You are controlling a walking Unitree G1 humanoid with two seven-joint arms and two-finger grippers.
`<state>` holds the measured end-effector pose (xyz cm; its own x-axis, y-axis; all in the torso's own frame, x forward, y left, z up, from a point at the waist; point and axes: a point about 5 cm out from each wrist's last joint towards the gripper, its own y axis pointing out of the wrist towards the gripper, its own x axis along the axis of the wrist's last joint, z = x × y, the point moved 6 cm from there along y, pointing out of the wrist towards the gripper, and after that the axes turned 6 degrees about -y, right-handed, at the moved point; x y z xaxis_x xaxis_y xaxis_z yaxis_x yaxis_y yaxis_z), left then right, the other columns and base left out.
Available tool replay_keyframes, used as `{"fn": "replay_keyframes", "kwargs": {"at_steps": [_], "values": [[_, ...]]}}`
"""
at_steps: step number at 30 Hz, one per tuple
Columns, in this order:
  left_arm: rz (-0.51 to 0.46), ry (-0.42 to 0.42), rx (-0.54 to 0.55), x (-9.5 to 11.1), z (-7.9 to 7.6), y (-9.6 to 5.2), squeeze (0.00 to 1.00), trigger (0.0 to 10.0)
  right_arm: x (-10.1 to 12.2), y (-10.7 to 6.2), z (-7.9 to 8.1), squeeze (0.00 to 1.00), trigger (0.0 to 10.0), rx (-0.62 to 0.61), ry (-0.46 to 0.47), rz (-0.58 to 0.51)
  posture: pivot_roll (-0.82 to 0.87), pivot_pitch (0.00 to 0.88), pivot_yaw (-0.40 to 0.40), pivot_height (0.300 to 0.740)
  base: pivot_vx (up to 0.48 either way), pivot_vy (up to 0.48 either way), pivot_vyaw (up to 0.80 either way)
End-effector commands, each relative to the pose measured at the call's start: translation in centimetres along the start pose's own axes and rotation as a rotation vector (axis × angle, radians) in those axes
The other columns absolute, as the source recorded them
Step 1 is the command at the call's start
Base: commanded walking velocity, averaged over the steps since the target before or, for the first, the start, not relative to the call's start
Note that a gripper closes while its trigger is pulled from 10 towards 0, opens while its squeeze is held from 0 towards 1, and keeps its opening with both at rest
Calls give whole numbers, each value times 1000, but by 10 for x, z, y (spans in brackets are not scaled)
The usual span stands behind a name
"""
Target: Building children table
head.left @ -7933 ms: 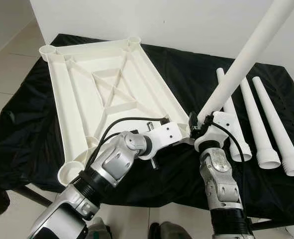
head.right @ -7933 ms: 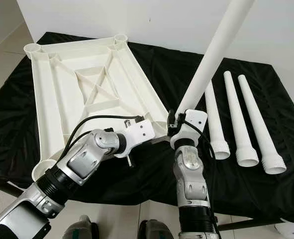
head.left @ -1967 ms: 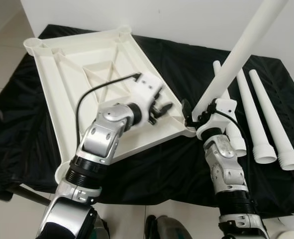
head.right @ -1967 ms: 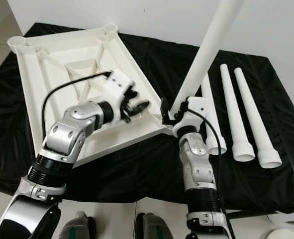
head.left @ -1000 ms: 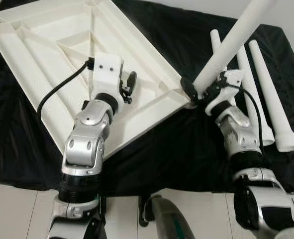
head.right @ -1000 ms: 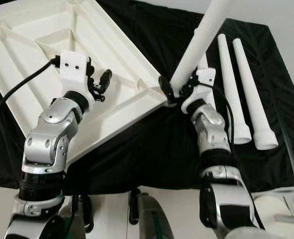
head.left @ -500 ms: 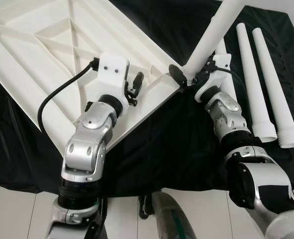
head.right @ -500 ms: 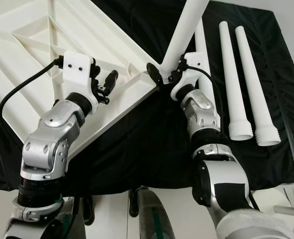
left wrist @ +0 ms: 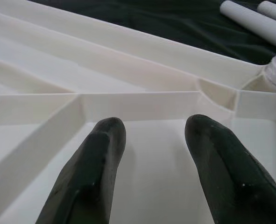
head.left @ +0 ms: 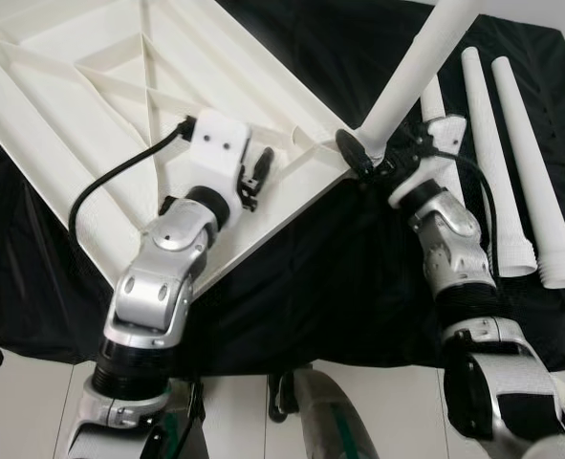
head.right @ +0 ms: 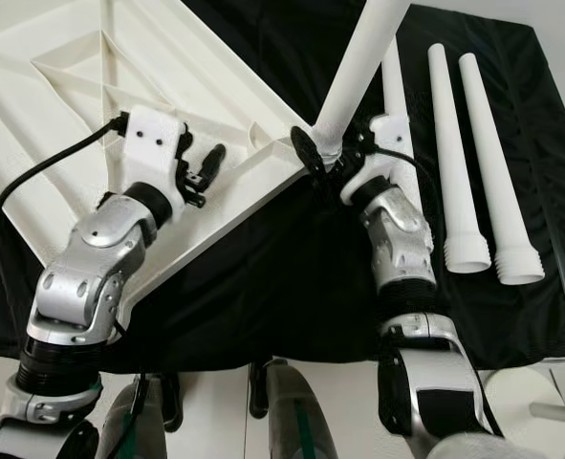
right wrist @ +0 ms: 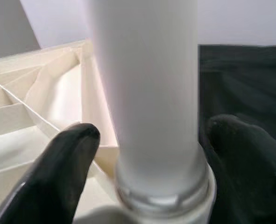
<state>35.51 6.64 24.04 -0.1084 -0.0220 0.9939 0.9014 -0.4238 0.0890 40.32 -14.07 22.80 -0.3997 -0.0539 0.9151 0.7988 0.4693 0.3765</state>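
The white tabletop (head.left: pixel 91 86) lies upside down on the black cloth, ribs facing up. A white table leg (head.left: pixel 411 67) stands tilted with its foot at the tabletop's near right corner (head.left: pixel 344 164). My right gripper (head.left: pixel 373 153) is open around the leg's lower end; in the right wrist view the leg (right wrist: pixel 147 93) sits between both fingers (right wrist: pixel 67 158). My left gripper (head.left: pixel 256 177) hovers open over the ribbed underside near that corner, with nothing between its fingers (left wrist: pixel 100 154). Three more legs (head.left: pixel 497 163) lie side by side on the right.
The black cloth (head.left: pixel 311 268) covers the work surface and hangs over its near edge. Pale floor tiles (head.left: pixel 24 402) lie below it. A round white object (head.right: pixel 521 382) stands on the floor at the lower right. A white wall is behind.
The camera has shifted. The tabletop has turned so its corner points at my right gripper. My left gripper moved onto the ribbed underside. The leg's foot has come to the corner.
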Motion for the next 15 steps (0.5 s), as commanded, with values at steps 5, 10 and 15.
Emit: {"fn": "replay_keyframes", "kwargs": {"at_steps": [5, 10, 15], "values": [[40, 25, -298, -8, -29, -5, 0, 10000, 3, -17, -2, 0, 10000, -53, 22, -14, 13, 162, -77, 740, 0, 0, 0], [57, 47, -391, -13, -35, -16, 0, 10000, 12, -35, 9, 0, 10000, -95, 52, -38, 9, 138, -72, 740, 0, 0, 0], [63, 44, -410, -15, -37, -18, 0, 10000, 13, -38, 11, 0, 10000, -101, 58, -43, 10, 131, -71, 740, 0, 0, 0]]}}
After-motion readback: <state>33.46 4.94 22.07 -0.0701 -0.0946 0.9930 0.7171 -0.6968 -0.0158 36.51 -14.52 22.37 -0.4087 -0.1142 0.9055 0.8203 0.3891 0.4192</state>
